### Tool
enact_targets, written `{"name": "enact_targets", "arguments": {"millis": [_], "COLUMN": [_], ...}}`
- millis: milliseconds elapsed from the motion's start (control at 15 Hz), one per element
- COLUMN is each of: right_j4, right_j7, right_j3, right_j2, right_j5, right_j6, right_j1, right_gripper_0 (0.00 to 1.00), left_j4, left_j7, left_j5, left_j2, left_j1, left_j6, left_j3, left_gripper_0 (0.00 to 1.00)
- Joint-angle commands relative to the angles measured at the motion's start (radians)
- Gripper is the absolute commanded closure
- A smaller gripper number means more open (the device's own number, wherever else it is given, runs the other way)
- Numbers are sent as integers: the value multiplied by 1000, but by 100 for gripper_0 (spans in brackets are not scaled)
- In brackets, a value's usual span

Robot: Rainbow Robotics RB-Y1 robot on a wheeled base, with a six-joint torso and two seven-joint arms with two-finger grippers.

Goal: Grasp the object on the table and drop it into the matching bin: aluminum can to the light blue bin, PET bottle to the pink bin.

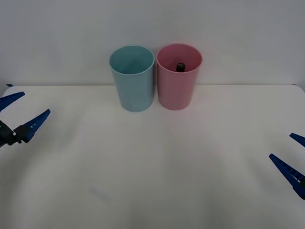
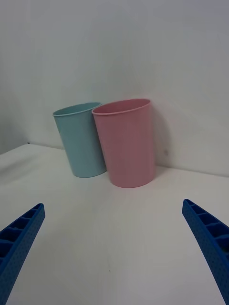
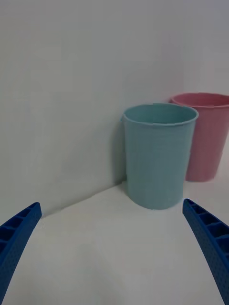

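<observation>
The PET bottle sits inside the pink bin; only its black cap shows above the rim's inner wall. The light blue bin stands right beside it, on its left, both at the back of the white table. My left gripper hangs open at the table's left edge, holding nothing. My right gripper is open at the right edge, also holding nothing. In the right wrist view the pink bin and light blue bin stand beyond the open gripper. The left wrist view has the light blue bin nearer than the pink bin, past the open gripper.
A plain white wall rises directly behind the two bins. The tabletop stretches wide between the two grippers and in front of the bins.
</observation>
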Motion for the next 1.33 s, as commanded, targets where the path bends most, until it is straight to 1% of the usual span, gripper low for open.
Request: {"name": "enact_targets", "arguments": {"millis": [67,200,400,600,800,1333], "right_j4": [0,0,0,0,0,0], "right_j7": [0,0,0,0,0,0], "right_j3": [0,0,0,0,0,0], "right_j2": [0,0,0,0,0,0], "right_j5": [0,0,0,0,0,0], "right_j6": [0,0,0,0,0,0], "right_j1": [0,0,0,0,0,0], "right_gripper_0": [0,0,0,0,0,0], "left_j4": [0,0,-1,-1,-3,-3], "left_j7": [-77,-58,11,19,17,17], "left_j5": [42,113,162,165,172,171], "left_j2": [33,56,81,84,89,89], "left_j1": [72,111,146,172,197,200], "left_j6": [-53,-123,-184,-215,-219,-204], "left_j3": [26,36,58,96,98,89], "left_gripper_0": [0,0,0,0,0,0]}}
